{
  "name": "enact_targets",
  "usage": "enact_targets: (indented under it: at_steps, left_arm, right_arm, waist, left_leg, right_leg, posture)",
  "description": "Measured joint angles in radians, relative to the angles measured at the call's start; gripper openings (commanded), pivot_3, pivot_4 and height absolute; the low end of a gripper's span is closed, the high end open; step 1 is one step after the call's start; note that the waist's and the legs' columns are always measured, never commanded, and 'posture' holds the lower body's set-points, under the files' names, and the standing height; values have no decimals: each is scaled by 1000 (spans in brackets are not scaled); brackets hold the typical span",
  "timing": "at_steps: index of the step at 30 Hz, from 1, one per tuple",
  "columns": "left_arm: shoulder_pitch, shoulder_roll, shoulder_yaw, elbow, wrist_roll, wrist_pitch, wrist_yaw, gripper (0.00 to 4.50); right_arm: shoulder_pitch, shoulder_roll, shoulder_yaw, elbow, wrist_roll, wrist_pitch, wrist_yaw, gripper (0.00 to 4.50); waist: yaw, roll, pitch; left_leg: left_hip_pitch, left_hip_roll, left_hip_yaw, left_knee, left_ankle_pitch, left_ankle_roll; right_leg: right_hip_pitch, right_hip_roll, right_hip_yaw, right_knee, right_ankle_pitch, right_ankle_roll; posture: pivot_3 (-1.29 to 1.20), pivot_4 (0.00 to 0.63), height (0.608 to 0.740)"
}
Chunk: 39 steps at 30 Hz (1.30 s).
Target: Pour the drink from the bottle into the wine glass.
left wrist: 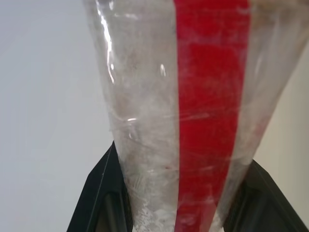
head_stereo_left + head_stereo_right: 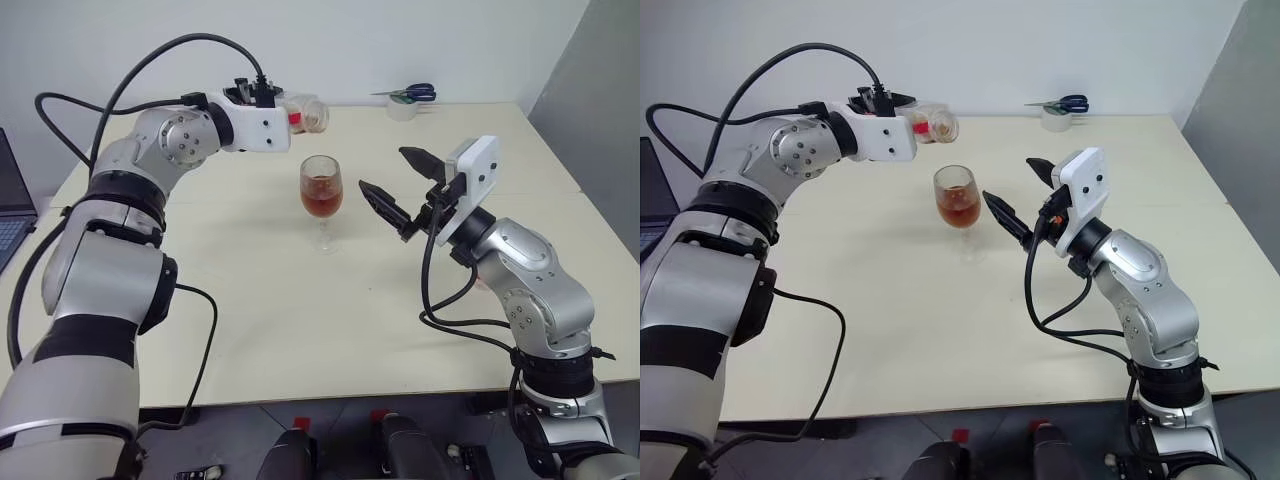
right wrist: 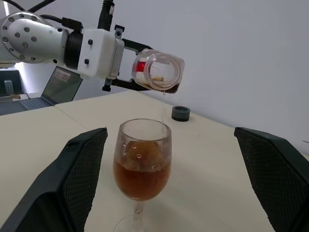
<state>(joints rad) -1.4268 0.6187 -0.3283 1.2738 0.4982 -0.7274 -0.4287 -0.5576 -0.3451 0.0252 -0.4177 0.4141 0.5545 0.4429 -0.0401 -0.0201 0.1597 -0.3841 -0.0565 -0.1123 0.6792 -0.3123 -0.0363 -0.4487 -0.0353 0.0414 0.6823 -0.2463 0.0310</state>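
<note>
The left gripper clamps the tipped bottle over the wine glass; the right wrist view alone catches its trickle, while the right gripper gapes empty.

The clear plastic bottle, bearing a red label strip, is lying tipped on its side in the air above the wine glass, its open mouth trailing a thin thread of drink. The stemmed glass is standing upright on the table, holding amber-red liquid in its lower bowl.
</note>
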Motion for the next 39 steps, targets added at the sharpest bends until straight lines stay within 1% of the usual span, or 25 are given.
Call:
enact_targets:
  at_steps: [3, 5, 9, 12, 17, 21, 25, 30, 33, 39]
  left_arm:
    - [40, -41, 112, -42, -154, 34, -113, 1737]
    - [68, -58, 168, -77, -229, 80, -162, 1737]
    - [147, -84, 275, -180, -362, 240, -178, 1737]
    - [226, -106, 342, -266, -426, 368, -124, 1737]
    - [394, -168, 485, -434, -540, 642, 72, 1737]
    - [510, -196, 562, -543, -588, 774, 210, 1737]
    - [617, -207, 592, -618, -609, 828, 258, 1737]
    - [720, -227, 594, -670, -616, 826, 262, 1737]
    - [746, -244, 596, -683, -619, 820, 264, 1737]
    - [760, -268, 599, -680, -621, 773, 263, 1737]
  right_arm:
    - [0, 1, 7, 0, 0, 0, 2, 4500]
    - [4, 0, 9, 0, 1, 0, 10, 4500]
    - [33, -20, 10, -1, 3, 1, 35, 4500]
    - [50, -70, 19, -12, 3, 0, 84, 4500]
    - [166, -225, 117, -40, -47, -121, 286, 4500]
    - [218, -265, 137, -46, -46, -190, 386, 4500]
    - [233, -264, 133, -48, -35, -204, 408, 4500]
    - [239, -246, 112, -55, -6, -197, 402, 4500]
    - [258, -243, 110, -73, 9, -182, 397, 4500]
    - [263, -235, 66, -112, 75, -104, 346, 4500]
  waist:
    - [-3, 0, 0]
    - [-7, 0, 0]
    - [-18, 0, 0]
    - [-20, 0, 0]
    - [-18, -1, -1]
    - [-16, -2, -2]
    - [-11, -3, -2]
    - [8, -4, -3]
    - [13, -4, -3]
    - [15, -5, -4]
  left_leg:
    - [0, 1, -1, 1, 0, 0]
    - [0, 1, -2, 1, 0, 0]
    - [0, 2, -4, 1, 0, 0]
    - [0, 3, -4, 1, 0, 0]
    - [0, 2, -5, 2, 0, 0]
    - [1, 3, -6, 2, 0, 0]
    - [2, 2, -7, 2, 0, 0]
    - [2, 1, -9, 3, 0, 0]
    - [2, 1, -10, 3, 0, 0]
    - [3, 0, -10, 3, 0, 0]
  right_leg:
    - [0, -1, 0, 0, 0, 0]
    - [0, -1, 0, 0, 0, 0]
    - [0, -1, 0, 1, 0, 0]
    - [0, -1, 0, 2, 0, 0]
    - [1, -1, 0, 1, 0, 0]
    - [1, -1, 0, 2, 0, 0]
    - [3, -2, -1, 1, 0, 0]
    - [4, -3, -2, 0, 0, 0]
    - [5, -3, -3, -1, 0, 1]
    - [6, -3, -3, -1, 1, 1]
  posture:
    - [0, 150, 740]
    - [0, 150, 740]
    - [0, 150, 740]
    - [0, 150, 740]
    - [0, 150, 740]
    - [0, 150, 740]
    - [0, 150, 740]
    - [0, 150, 740]
    - [0, 150, 740]
    - [0, 150, 740]
